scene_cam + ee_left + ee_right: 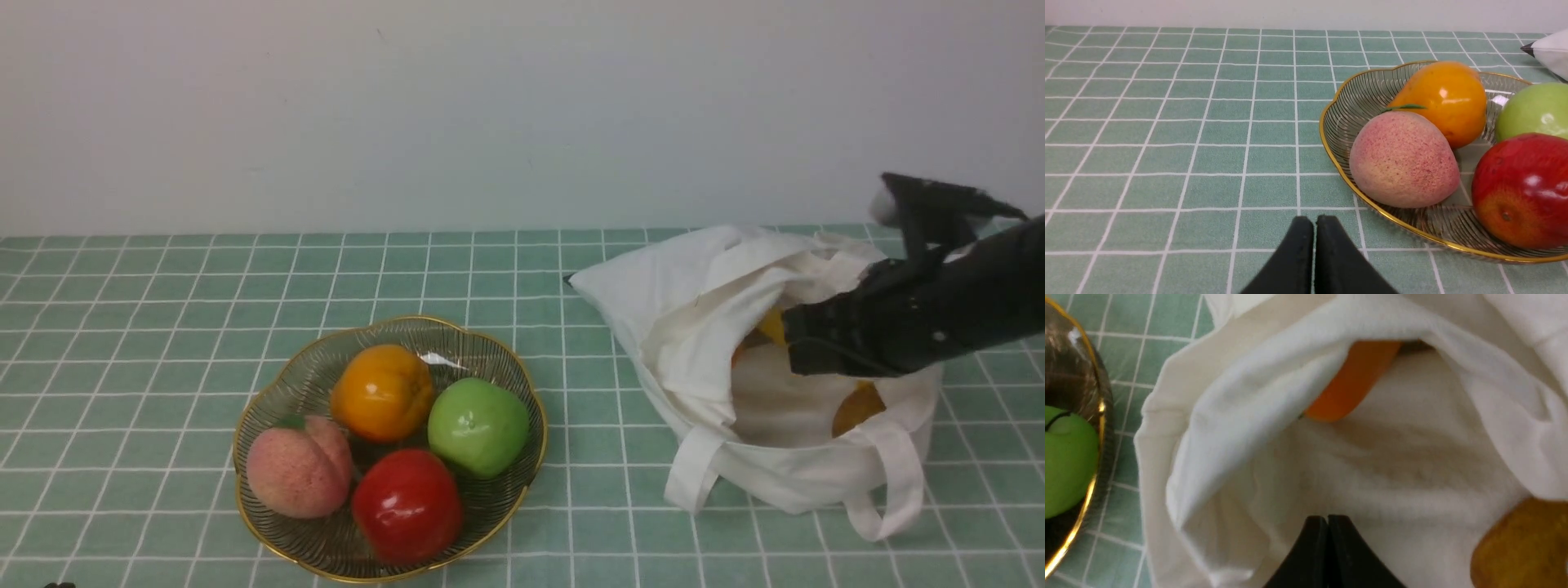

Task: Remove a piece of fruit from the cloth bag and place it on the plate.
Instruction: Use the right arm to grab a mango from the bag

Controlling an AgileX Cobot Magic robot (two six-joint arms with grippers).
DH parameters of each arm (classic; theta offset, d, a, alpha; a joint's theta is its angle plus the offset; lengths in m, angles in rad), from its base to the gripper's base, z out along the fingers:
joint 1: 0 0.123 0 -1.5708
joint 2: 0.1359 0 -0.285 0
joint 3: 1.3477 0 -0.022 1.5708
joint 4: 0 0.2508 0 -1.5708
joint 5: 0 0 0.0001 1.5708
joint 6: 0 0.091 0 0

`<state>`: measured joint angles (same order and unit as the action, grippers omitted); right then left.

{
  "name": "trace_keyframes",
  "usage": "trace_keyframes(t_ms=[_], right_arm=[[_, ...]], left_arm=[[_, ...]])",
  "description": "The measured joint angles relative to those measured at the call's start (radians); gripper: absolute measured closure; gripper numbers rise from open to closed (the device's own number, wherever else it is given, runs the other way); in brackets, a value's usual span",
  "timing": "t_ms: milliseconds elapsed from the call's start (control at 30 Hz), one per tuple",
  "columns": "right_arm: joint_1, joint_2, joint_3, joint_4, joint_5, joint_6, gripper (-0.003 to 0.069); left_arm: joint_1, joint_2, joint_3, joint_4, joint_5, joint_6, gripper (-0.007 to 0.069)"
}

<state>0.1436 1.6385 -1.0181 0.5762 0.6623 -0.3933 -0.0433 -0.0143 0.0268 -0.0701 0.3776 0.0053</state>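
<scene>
Cloth bag (694, 302): soft matt off-white weave, creased. Plate (306, 371): ribbed clear glass, shiny gold rim. Red fruit (406, 505) gleams glossy; peach (299, 465) looks dull, speckled. Desk (163, 327) cover matt, finely textured. Left pincer (1314, 222) and right pincer (1327, 520): smooth matt black.

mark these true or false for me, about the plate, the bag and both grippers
1. A green apple lies in the plate. True.
2. The right gripper is open around a fruit. False: it is shut on nothing, at the mouth of the cloth bag.
3. The cloth bag is empty. False: an orange-yellow fruit and a brownish fruit show inside it.
4. The left gripper is shut and holds nothing. True.
5. The cloth bag lies to the robot's right of the plate. True.
</scene>
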Motion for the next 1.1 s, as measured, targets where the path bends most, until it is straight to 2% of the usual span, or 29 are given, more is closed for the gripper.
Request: trace_keyframes(t_ms=[233,367,500,533,567,600,667,767,900,1100], right_arm=[[0.03,0.148,-0.079,0.019,-0.123,0.009,0.0654],[0.032,0.204,-0.13,0.051,-0.18,0.012,0.0596],[0.032,0.275,-0.206,0.073,-0.171,0.014,0.0434],[0.032,0.286,-0.224,0.08,-0.159,0.015,0.0368],[0.032,0.289,-0.224,0.08,-0.159,0.015,0.0368],[0.032,0.304,-0.248,0.084,-0.139,0.015,0.0293],[0.032,0.316,-0.26,0.086,-0.113,0.015,0.0209],[0.032,0.321,-0.265,0.079,-0.072,0.031,0.0127],[0.032,0.321,-0.266,0.008,-0.025,0.085,0.0095],[0.032,0.321,-0.266,-0.12,-0.022,0.195,0.0092]], left_arm=[[0.0,0.0,0.0,0.0,0.0,0.0,0.0632],[0.0,0.0,0.0,0.0,0.0,0.0,0.0632],[0.0,0.0,0.0,0.0,0.0,0.0,0.0632],[0.0,0.0,0.0,0.0,0.0,0.0,0.0632],[0.0,0.0,0.0,0.0,0.0,0.0,0.0632],[0.0,0.0,0.0,0.0,0.0,0.0,0.0632],[0.0,0.0,0.0,0.0,0.0,0.0,0.0632],[0.0,0.0,0.0,0.0,0.0,0.0,0.0632],[0.0,0.0,0.0,0.0,0.0,0.0,0.0632],[0.0,0.0,0.0,0.0,0.0,0.0,0.0632]])
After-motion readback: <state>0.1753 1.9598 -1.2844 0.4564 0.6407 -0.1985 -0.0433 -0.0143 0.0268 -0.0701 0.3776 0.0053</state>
